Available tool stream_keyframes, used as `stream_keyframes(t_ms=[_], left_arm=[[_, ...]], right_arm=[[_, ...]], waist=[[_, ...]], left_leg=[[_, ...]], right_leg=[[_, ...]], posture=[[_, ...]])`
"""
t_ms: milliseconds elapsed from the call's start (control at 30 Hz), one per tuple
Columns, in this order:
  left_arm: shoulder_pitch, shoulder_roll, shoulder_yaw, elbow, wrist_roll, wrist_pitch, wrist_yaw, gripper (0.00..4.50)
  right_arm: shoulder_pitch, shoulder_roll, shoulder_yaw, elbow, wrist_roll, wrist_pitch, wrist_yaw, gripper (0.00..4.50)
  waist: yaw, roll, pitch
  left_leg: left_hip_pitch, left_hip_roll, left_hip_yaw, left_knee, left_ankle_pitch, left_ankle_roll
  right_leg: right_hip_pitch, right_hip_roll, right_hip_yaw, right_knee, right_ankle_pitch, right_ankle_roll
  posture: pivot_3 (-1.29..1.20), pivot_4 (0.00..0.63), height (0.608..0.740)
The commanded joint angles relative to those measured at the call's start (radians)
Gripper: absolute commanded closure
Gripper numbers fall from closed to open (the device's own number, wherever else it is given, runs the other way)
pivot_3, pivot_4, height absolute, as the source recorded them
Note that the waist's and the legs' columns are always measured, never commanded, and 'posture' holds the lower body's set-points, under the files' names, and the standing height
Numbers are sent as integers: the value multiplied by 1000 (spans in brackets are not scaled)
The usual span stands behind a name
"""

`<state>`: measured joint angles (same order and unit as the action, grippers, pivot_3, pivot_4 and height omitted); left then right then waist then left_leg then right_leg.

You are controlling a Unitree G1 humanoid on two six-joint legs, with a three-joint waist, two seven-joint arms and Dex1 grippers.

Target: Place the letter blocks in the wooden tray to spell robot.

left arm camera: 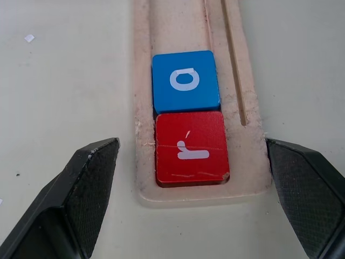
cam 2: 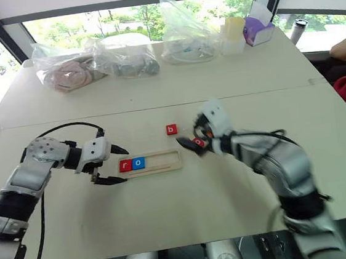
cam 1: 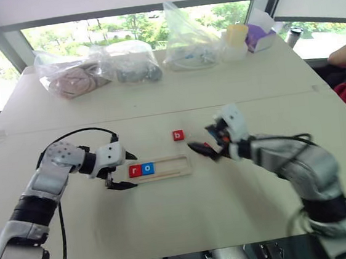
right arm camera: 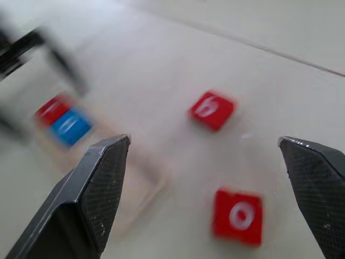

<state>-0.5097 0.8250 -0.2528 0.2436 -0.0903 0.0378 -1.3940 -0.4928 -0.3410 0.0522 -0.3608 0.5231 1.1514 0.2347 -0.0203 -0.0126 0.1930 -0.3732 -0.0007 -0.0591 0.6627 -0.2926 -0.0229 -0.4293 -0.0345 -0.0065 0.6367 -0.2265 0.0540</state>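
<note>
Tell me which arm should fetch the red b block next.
Right, probably. Its open hand hovers just beside the small red square b block, which lies loose on the table. The left hand sits open at the pale wooden tray's left end, by the placed r.

Bright daylight from windows (cam 1: pixel 137 25) behind (overexposed); right wrist view motion-blurred

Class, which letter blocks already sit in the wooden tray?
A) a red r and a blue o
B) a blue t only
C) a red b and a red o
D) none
A: the red r and the blue o lie side by side at one end of the wooden tray.
</note>
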Motion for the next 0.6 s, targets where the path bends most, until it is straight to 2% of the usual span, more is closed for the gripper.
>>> stream_keyframes(t_ms=[33, 133, 233, 600], left_arm=[[28, 64, 63, -64, -30, 87, -6, 24], [65, 127, 133, -149, -98, 205, -12, 24], [97, 147, 214, -235, -162, 309, 36, 24], [247, 94, 303, -422, -221, 451, 224, 24]], right_arm=[[-66, 72, -24, 68, -41, 49, -89, 0], [-139, 155, 8, 173, -80, 39, -125, 0], [-180, 222, 23, 267, -116, 22, -145, 0], [-211, 325, 84, 438, -253, -15, -203, 0]], waist=[[8, 0, 0], [0, 0, 0], [-1, 0, 0], [-2, 0, 0]], left_leg=[[0, 0, 0, 0, 0, 0], [-2, 2, 1, 0, 0, 0], [-2, 3, 1, 0, 0, 0], [0, 3, 2, 0, 0, 0]], right_leg=[[0, 1, 0, 1, 0, 0], [-4, 3, 1, 2, 0, 1], [-6, 3, 2, 7, -1, 0], [-7, 3, 3, 10, -1, 0]], posture=[[0, 150, 740], [0, 150, 740], [0, 150, 740], [0, 150, 740]])
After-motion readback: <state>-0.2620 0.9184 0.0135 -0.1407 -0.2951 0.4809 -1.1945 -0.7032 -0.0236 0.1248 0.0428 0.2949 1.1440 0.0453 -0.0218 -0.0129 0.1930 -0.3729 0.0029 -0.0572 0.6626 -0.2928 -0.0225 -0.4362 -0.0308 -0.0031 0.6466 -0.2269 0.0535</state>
